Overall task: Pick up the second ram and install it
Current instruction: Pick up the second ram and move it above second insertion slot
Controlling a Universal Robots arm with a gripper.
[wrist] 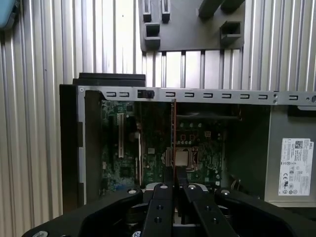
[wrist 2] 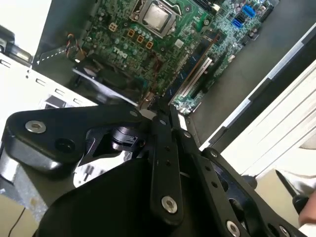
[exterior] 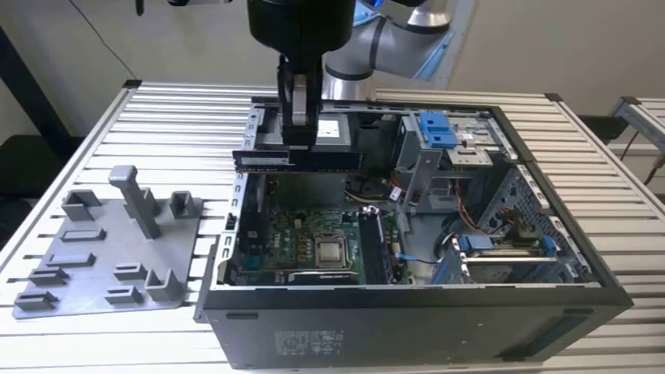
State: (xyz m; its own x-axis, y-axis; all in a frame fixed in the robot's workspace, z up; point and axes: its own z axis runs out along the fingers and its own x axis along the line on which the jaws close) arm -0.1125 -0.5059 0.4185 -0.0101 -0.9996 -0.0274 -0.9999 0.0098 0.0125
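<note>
Pincer: pincer (exterior: pixel 298 144) closed on the second ram (exterior: pixel 332 162), mid-length.
Place: we see it held level above the open case (exterior: pixel 416 327).
Handling: we judge it light, stiff, fragile; grip board edges.

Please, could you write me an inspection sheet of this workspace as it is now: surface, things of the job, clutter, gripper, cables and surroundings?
Surface: slatted metal table carrying an open computer case.
Job's things: second ram held level above the case, over the motherboard; not yet in a slot.
Clutter: grey plastic tray with upright posts, on the table at the exterior view's left of the case.
Gripper: gripper pointing down, shut on the ram.
Cables: blue cables and a coloured wire bundle inside the case, apart from the ram.
Surroundings: corner of a second table at the exterior view's right.
</note>
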